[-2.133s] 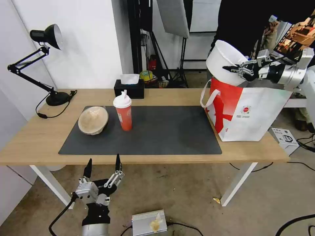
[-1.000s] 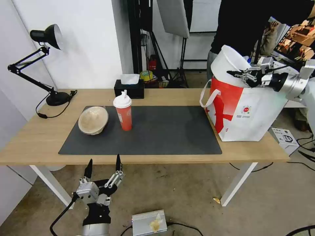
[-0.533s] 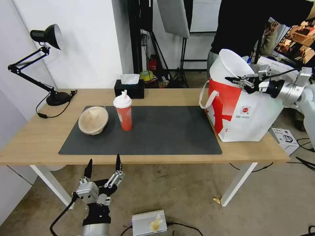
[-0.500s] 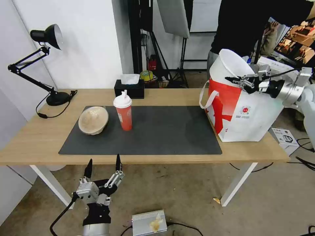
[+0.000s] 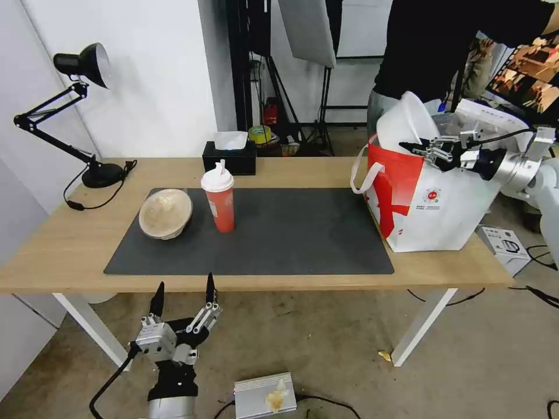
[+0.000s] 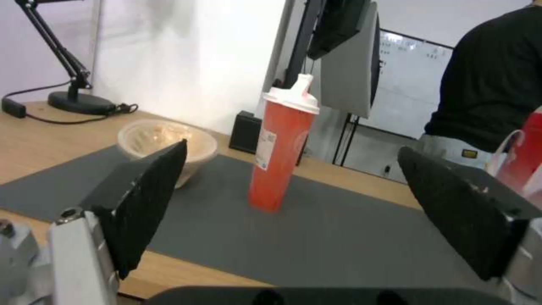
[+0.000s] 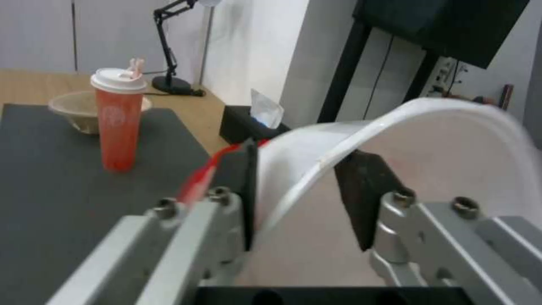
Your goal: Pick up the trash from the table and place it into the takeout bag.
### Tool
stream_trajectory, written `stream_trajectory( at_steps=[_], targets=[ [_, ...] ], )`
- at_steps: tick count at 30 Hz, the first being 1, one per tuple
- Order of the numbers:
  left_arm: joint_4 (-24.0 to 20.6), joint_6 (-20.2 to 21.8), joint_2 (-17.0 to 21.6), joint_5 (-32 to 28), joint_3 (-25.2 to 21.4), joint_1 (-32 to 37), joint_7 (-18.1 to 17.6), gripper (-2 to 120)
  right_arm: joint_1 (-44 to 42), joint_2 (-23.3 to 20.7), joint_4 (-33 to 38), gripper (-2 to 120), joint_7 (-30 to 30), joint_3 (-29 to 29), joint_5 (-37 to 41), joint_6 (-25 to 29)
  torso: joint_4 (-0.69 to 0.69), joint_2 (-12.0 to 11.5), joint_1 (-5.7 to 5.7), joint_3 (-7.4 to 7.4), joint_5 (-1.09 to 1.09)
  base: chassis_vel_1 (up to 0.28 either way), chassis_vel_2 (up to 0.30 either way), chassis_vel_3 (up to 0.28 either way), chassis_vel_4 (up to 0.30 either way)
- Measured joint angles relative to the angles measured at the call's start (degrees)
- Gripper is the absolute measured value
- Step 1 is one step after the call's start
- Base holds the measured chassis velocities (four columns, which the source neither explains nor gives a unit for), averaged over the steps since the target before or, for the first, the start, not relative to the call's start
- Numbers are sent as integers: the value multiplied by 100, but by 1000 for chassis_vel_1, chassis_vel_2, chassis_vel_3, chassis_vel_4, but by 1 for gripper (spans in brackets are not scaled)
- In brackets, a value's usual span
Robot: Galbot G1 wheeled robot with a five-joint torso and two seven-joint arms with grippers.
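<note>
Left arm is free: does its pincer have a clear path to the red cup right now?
Probably yes. The left pincer hangs open below the table's near edge, and the red cup stands upright on the mat with open space around it; the pulp bowl sits apart beside it.

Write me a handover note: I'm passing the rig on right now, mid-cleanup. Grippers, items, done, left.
Right gripper: jaws opening on the rim of the white plastic bowl, tilted and partly inside the takeout bag's open top; being released.
Left gripper: jaws open, idle below the table's near edge.
Red paper cup upright and pulp bowl beside it, both on the grey mat.
Done: nothing fully bagged.
Left: finish releasing the white bowl, then bag the cup and pulp bowl.
</note>
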Motion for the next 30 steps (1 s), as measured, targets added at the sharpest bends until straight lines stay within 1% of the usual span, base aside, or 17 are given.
stream_trajectory(
  at_steps=[1,5,6,10,11,15,16,17,19,21,30],
  targets=[
    [0,0,0,0,0,0,0,100,0,0,0,33,0,0,0,0,0,0,0,0,0,0,0,0,0],
    [2,0,-6,13,17,-1,2,100,22,-35,-2,50,9,6,29,6,0,0,0,0,0,0,0,0,0],
    [2,0,-6,13,17,-1,2,100,22,-35,-2,50,9,6,29,6,0,0,0,0,0,0,0,0,0],
    [2,0,-1,10,-28,-6,3,100,38,-42,-30,69,31,19,41,28,0,0,0,0,0,0,0,0,0],
    [2,0,-1,10,-28,-6,3,100,38,-42,-30,69,31,19,41,28,0,0,0,0,0,0,0,0,0],
    [-8,1,-12,20,-33,26,3,100,34,-32,-39,86,53,25,42,64,0,0,0,0,0,0,0,0,0],
    [-12,1,-12,20,-33,29,3,100,38,-27,-39,90,57,25,41,65,0,0,0,0,0,0,0,0,0],
    [-12,1,-12,20,-33,29,3,100,38,-27,-39,90,57,25,41,65,0,0,0,0,0,0,0,0,0],
    [-17,1,-12,22,-33,29,3,100,56,-15,-40,97,77,23,37,66,0,0,0,0,0,0,0,0,0],
    [-19,1,-12,23,-33,29,3,100,72,-16,-43,100,90,16,29,67,0,0,0,0,0,0,0,0,0],
    [-20,0,-12,24,-29,30,3,100,101,-20,-50,100,109,7,18,72,0,0,0,0,0,0,0,0,0]
  ],
)
